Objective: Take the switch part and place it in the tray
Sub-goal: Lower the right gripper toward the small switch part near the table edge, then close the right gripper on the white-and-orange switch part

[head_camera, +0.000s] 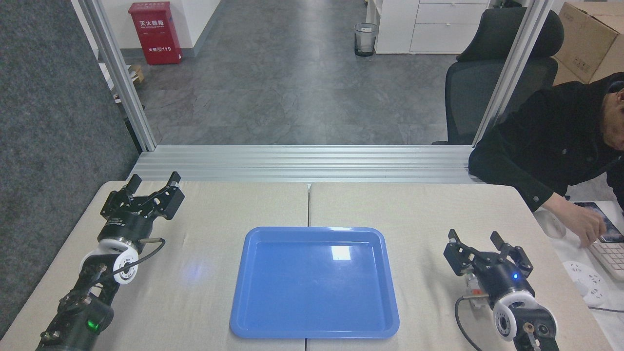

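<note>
The blue tray [314, 282] lies flat in the middle of the desk [419, 209], and nothing lies in it; only a bright patch of reflected light shows near its far right part.

At about 3 o'clock from the tray, near the desk's right edge, the right gripper [475, 239] hangs low with its two fingers spread wide apart and nothing between them. The switch part [472, 285] lies on the desk just beside and partly under this gripper; only a bit of its white body and orange band shows past the black housing, and the rest is hidden. Whether the gripper touches it cannot be told.

At about 9 to 10 o'clock from the tray, well apart from it, the left gripper [153, 181] rests above the desk's far left part, fingers open and empty.

At 2 o'clock, beyond the desk's right edge, a person in a black sleeve [541, 151] reaches a hand [587, 226] toward a keyboard [609, 256] and a phone [602, 222].
</note>
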You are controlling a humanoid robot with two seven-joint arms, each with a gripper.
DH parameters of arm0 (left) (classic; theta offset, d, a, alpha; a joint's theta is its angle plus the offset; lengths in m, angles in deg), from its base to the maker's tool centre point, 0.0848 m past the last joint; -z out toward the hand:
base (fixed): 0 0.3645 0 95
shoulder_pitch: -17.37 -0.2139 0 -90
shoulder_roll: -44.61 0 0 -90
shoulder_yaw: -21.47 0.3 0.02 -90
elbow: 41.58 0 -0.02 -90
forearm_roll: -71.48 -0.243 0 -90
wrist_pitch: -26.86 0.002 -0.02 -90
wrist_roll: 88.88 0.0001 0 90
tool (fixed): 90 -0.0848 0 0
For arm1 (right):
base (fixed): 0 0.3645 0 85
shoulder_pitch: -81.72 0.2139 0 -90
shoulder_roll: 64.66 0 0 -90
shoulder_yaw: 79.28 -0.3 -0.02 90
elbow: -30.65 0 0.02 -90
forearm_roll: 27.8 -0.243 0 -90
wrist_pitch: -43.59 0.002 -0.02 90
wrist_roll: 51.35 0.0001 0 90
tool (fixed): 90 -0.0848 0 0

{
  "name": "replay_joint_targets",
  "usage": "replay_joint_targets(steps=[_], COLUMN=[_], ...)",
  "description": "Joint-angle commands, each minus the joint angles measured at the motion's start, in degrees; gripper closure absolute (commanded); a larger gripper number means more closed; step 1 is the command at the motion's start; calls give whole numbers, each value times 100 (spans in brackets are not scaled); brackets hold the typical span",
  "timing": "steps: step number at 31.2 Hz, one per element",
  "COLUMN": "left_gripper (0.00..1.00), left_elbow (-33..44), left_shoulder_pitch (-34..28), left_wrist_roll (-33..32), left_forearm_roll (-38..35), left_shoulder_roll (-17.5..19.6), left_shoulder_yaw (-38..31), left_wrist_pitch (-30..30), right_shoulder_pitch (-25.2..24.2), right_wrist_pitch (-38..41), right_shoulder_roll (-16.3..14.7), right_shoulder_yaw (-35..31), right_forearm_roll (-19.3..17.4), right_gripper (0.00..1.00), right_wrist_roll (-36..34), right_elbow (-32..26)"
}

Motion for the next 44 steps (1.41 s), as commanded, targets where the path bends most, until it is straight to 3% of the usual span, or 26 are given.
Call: replay_joint_targets(steps=[1, 7, 21, 27, 30, 32, 38, 44], left_gripper=[0, 0, 0, 0, 0, 0, 0, 0], left_elbow=[0, 0, 0, 0, 0, 0, 0, 0], left_shoulder_pitch=[-4, -3, -4, -4, -4, -4, -4, -4], left_wrist_roll=[-1, -1, -1, -1, -1, -1, -1, -1], left_forearm_roll=[0, 0, 0, 0, 0, 0, 0, 0], left_shoulder_roll=[0, 0, 0, 0, 0, 0, 0, 0], left_shoulder_yaw=[0, 0, 0, 0, 0, 0, 0, 0], left_wrist_pitch=[4, 4, 4, 4, 4, 4, 4, 4], right_shoulder_pitch=[-910, -1052, -973, -973, -981, -990, -973, -736], right_wrist_pitch=[-15, -120, -630, -630, -622, -604, -569, -604], right_shoulder_roll=[312, 488, 453, 453, 453, 497, 497, 497], right_shoulder_yaw=[-128, -435, -453, -383, -374, -365, -321, -382], right_forearm_roll=[3, -15, -226, -217, -208, -217, -217, -243], right_gripper=[0, 0, 0, 8, 21, 47, 98, 100], right_wrist_roll=[-52, -96, -78, -78, -78, -78, -87, -96], right_elbow=[-559, -252, 258, 328, 363, 355, 346, 250])
